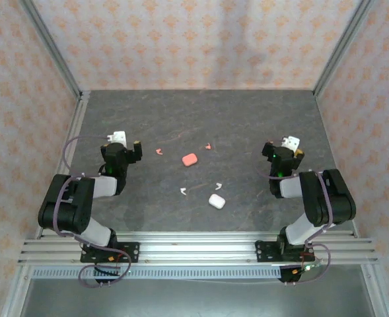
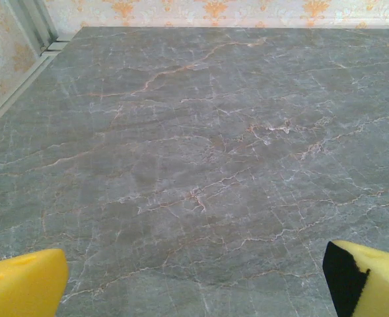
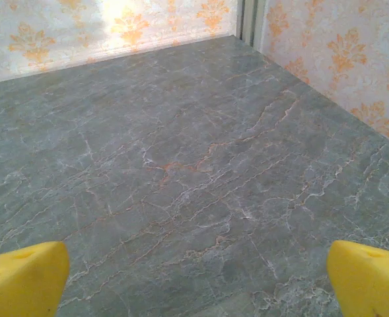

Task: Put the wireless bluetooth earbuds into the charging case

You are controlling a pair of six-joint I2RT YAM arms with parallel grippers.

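On the grey marble table lie a coral-pink case (image 1: 189,159) and a white case (image 1: 216,201). Two coral-pink earbuds rest apart from them, one to the left (image 1: 159,151) and one behind (image 1: 208,146). Two white earbuds lie near the white case, one at its left (image 1: 183,191) and one just behind it (image 1: 217,185). My left gripper (image 1: 127,142) is folded back at the left, open, its yellow pads (image 2: 22,287) wide apart over bare table. My right gripper (image 1: 288,146) stands at the right, open too, pads (image 3: 369,277) spread with nothing between.
Aluminium posts and patterned walls (image 1: 181,39) close in the table on three sides. The table's left edge rail (image 2: 22,72) shows in the left wrist view, and the far right corner post (image 3: 248,20) in the right wrist view.
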